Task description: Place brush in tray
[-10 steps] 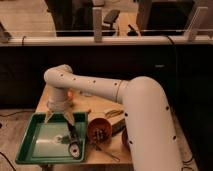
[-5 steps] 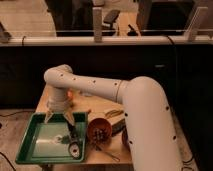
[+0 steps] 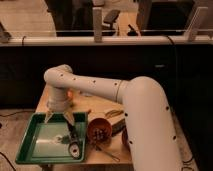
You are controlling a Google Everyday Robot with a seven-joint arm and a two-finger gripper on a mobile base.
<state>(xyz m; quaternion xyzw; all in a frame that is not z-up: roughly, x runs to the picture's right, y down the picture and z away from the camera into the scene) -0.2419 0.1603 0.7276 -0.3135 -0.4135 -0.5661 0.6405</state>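
The green tray (image 3: 35, 150) sits at the table's front left corner. The brush (image 3: 73, 141) lies inside it along the right side, dark handle pointing back and round whitish head (image 3: 75, 150) toward the front. My gripper (image 3: 58, 119) hangs over the tray's back rim, pointing down, fingers spread apart and empty. The right fingertip (image 3: 68, 118) is just above the back end of the brush handle. The white arm sweeps in from the right foreground.
A round orange bowl (image 3: 100, 131) with dark contents stands right of the tray. A thin wire utensil (image 3: 106, 153) lies in front of it, and a dark flat tool (image 3: 118, 128) to its right. A glass barrier and rail (image 3: 100, 40) run behind the table.
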